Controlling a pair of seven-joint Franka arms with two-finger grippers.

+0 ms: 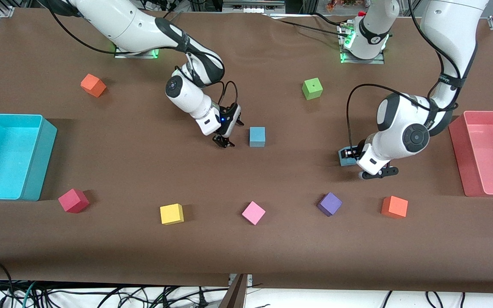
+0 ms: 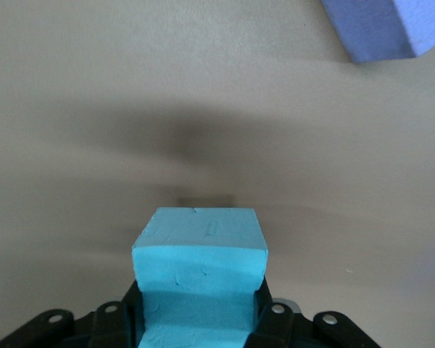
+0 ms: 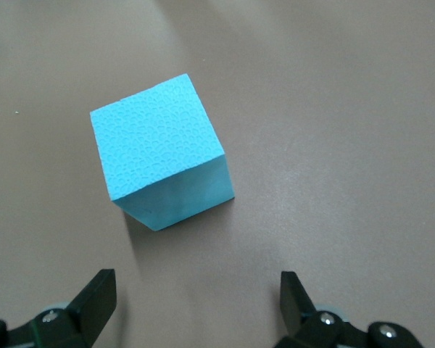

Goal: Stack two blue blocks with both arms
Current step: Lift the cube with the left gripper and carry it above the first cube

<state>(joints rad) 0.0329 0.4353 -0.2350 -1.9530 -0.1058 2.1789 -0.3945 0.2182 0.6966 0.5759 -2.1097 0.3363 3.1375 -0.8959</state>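
One blue block (image 1: 257, 137) sits on the brown table near its middle. My right gripper (image 1: 225, 141) hangs low beside it, toward the right arm's end, open and empty. In the right wrist view this block (image 3: 159, 170) lies just ahead of the open fingertips (image 3: 98, 293), outside the jaws. My left gripper (image 1: 350, 155) is shut on the second blue block (image 1: 344, 161), low over the table toward the left arm's end. In the left wrist view that block (image 2: 199, 264) fills the gap between the jaws, and a blurred shadow lies on the table under it.
A purple cube (image 1: 329, 203) (image 2: 377, 25) and an orange cube (image 1: 394, 206) lie nearer the camera than my left gripper. Pink (image 1: 253, 212), yellow (image 1: 172, 214), red (image 1: 73, 200), green (image 1: 312, 88) and a second orange (image 1: 93, 85) cube are scattered. A cyan bin (image 1: 37, 171) and a red bin (image 1: 458, 145) stand at the table's ends.
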